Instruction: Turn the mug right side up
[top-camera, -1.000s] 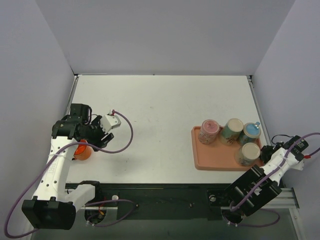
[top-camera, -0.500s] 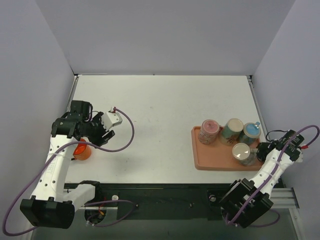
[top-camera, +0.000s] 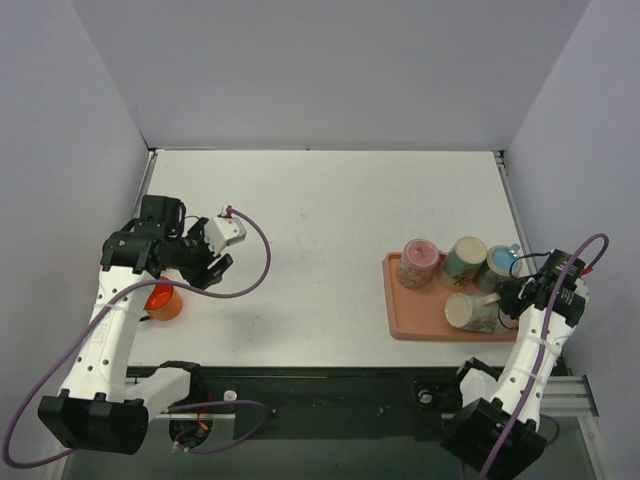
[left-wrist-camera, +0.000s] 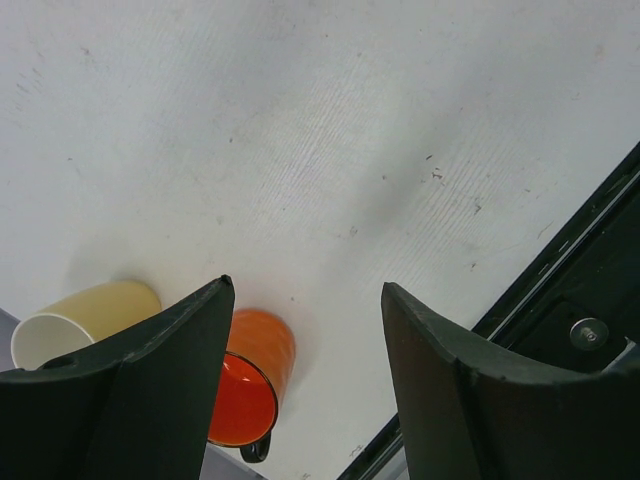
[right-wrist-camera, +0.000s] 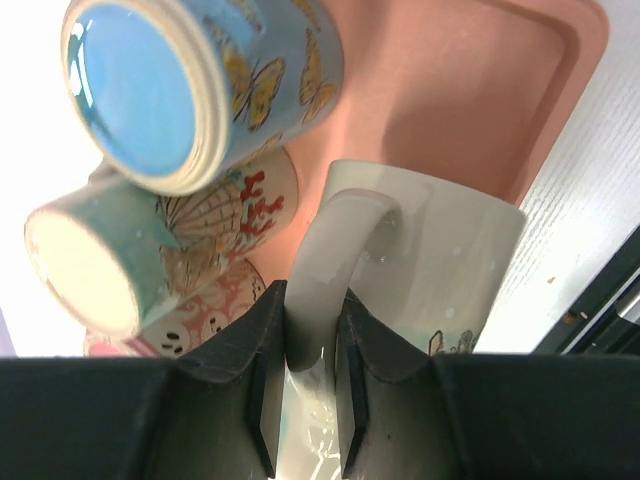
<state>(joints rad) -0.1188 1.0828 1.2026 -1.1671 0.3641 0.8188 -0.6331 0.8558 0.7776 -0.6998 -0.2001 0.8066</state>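
- White surface (top-camera: 320, 210) boxed in by pale grey walls, with a salmon tray (top-camera: 415, 328) at its right side.
- The cream mug (right-wrist-camera: 450, 260) is tipped onto its side over the tray's near right corner, its handle towards the right arm. Whether it touches the tray cannot be told.
- Right fingers (right-wrist-camera: 262, 400) are clamped on that handle.
- Along the tray's far edge stand a blue butterfly mug (right-wrist-camera: 200, 80), a coral-patterned mug (top-camera: 463, 258) and a pink mug (top-camera: 418, 262).
- Left fingers (left-wrist-camera: 150, 380) are spread apart and hold nothing, above an orange mug (left-wrist-camera: 255, 375) and a yellow cup (left-wrist-camera: 85, 320) near the surface's left edge.
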